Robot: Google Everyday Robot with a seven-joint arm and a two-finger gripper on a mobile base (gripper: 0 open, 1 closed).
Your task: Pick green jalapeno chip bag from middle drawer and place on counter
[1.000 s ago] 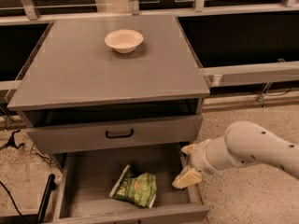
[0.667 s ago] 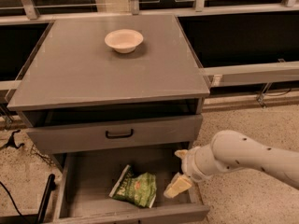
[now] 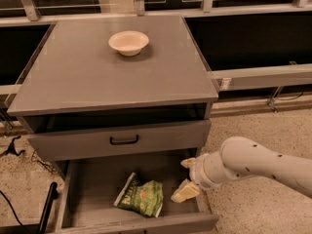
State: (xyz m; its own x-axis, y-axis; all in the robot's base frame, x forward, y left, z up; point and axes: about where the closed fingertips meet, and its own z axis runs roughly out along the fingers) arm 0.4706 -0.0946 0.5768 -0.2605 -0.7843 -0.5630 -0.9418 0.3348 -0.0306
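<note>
Currently the bag [image 3: 141,197] lies crumpled on the drawer [image 3: 97,179] floor; the gripper [image 3: 185,179] hangs just right of the bag, jaws spread, empty. You should centre over the bag, descend squarely, then close.

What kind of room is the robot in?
Probably a lab or office test area: a plain grey counter, a speckled floor with loose cables, and the robot's gripper hanging over the open middle drawer.

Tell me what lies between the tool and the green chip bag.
Only bare drawer floor, in the camera view; the tool hangs right of the bag.
</note>
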